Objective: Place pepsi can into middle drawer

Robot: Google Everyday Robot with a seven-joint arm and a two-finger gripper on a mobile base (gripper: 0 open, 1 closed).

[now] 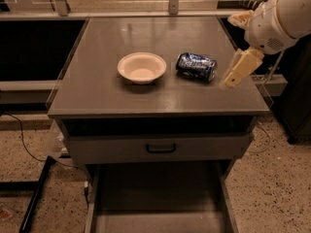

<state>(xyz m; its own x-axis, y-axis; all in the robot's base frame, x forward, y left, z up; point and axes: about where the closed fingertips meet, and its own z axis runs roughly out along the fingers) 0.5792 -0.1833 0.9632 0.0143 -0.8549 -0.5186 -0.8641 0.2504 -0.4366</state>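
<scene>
The pepsi can lies on its side on the grey cabinet top, just right of a cream bowl. My gripper hangs over the right edge of the top, a short way to the right of the can and apart from it. It holds nothing that I can see. The middle drawer is pulled out at the bottom of the view, its flat grey floor bare.
A closed drawer front with a black handle sits above the open drawer, and a dark open slot lies under the top. Cables and a black frame lie on the speckled floor at left. A dark shelf unit stands at right.
</scene>
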